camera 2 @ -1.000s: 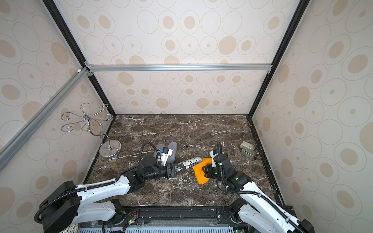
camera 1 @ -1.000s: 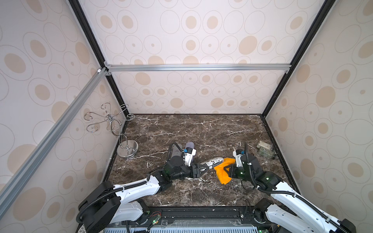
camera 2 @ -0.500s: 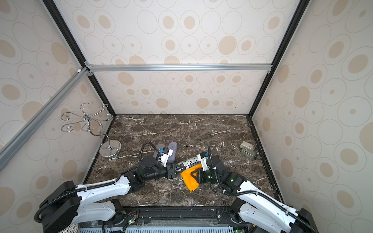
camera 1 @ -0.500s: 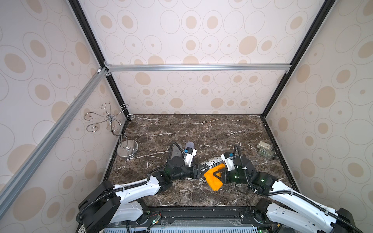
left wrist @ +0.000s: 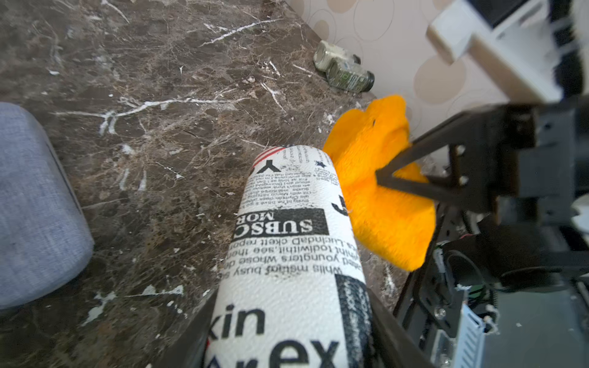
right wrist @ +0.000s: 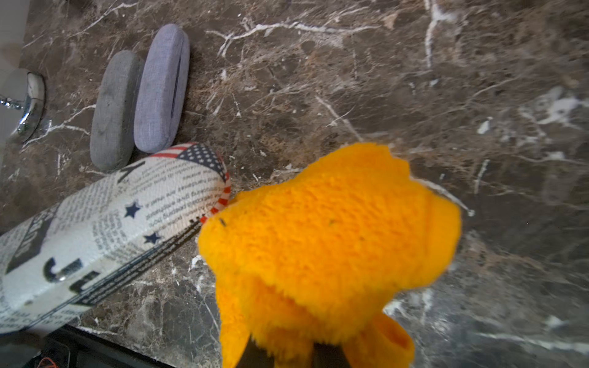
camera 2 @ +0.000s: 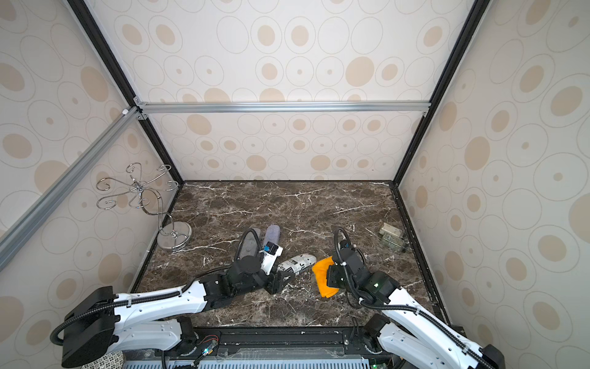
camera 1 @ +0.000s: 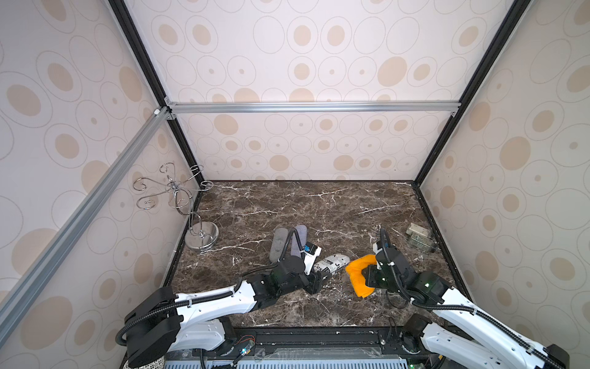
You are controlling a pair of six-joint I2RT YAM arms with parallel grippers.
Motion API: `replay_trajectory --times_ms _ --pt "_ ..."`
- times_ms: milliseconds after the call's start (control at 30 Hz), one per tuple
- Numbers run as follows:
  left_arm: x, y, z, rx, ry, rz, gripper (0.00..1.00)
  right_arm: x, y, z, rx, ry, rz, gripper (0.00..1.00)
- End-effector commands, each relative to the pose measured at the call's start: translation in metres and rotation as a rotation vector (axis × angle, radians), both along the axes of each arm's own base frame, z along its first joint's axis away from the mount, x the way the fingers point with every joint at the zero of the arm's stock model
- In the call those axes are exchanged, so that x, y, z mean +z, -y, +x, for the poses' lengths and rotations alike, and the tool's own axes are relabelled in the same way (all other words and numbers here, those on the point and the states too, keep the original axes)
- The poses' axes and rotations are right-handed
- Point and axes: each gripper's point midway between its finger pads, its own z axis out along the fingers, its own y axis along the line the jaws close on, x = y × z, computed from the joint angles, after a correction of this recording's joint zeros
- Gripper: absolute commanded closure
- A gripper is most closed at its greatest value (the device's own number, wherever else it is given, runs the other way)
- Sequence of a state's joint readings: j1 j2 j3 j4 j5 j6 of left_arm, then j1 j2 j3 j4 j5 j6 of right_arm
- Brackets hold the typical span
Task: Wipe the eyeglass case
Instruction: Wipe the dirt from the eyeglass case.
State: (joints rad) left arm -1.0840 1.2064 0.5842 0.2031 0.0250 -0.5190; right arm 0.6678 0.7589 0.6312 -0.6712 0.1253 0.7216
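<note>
The patterned walls (camera 1: 303,64) enclosed a dark marble tabletop (camera 1: 319,207), and both white arms reached over its near edge. The left arm (camera 1: 217,300) came in from the near left corner, and the right arm (camera 1: 463,316) from the near right. A chrome wire stand (camera 1: 175,188) stood on its round base by the left wall.

The eyeglass case (camera 1: 332,262) — white, printed like newsprint with a flag at one end — lay near the middle of the front edge in both top views (camera 2: 297,262). The left gripper (camera 1: 319,278) was clamped on its near end, one dark finger (left wrist: 191,337) on each side of the case (left wrist: 287,255). The case's free end pointed toward the right arm. I could not tell whether that end rested on the marble.

Two other cases lay side by side, nearly touching, just behind the left gripper: a grey case (right wrist: 113,111) and a lilac case (right wrist: 162,89).

The right gripper (camera 1: 367,278) was pinched tight on a fluffy orange cloth (camera 1: 359,274), which bunched out past its fingertips. In the right wrist view the cloth (right wrist: 318,239) met the flag end of the case (right wrist: 105,223) — actual contact was not certain.

Two small bottles (camera 1: 418,238) lay together by the right wall, well apart from the rest.
</note>
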Motion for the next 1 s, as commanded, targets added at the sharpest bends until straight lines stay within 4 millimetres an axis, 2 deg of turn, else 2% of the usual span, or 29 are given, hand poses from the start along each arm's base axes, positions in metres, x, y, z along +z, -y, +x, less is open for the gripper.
replay_trajectory --times_ms 0,100,267,300,400,533,633,800,967 --pt "0.002 0.000 -0.002 -0.021 0.153 0.124 0.51 0.028 0.001 0.001 0.056 0.057 0.008 1.00" --pt "0.002 0.004 -0.013 -0.068 0.233 0.167 0.51 0.043 -0.016 -0.003 0.166 0.037 0.041 1.00" --pt "0.005 0.012 -0.027 -0.142 0.353 0.258 0.51 0.053 -0.045 -0.005 0.311 -0.008 0.097 1.00" --pt "0.005 0.015 -0.031 -0.160 0.378 0.276 0.51 0.054 -0.056 -0.007 0.368 -0.024 0.121 1.00" --pt "0.008 0.020 -0.039 -0.181 0.466 0.337 0.51 0.052 -0.077 -0.011 0.488 -0.111 0.142 1.00" --pt "0.011 0.022 -0.046 -0.181 0.583 0.435 0.52 0.044 -0.084 -0.006 0.536 -0.198 0.084 1.00" --pt "0.013 0.024 -0.051 -0.193 0.650 0.487 0.52 0.044 -0.098 -0.004 0.604 -0.233 0.109 1.00" --pt "0.010 0.025 -0.053 -0.195 0.723 0.572 0.53 0.049 -0.118 -0.011 0.702 -0.290 0.165 1.00" --pt "0.010 0.029 -0.056 -0.213 0.756 0.602 0.53 0.037 -0.127 -0.016 0.747 -0.346 0.149 1.00"
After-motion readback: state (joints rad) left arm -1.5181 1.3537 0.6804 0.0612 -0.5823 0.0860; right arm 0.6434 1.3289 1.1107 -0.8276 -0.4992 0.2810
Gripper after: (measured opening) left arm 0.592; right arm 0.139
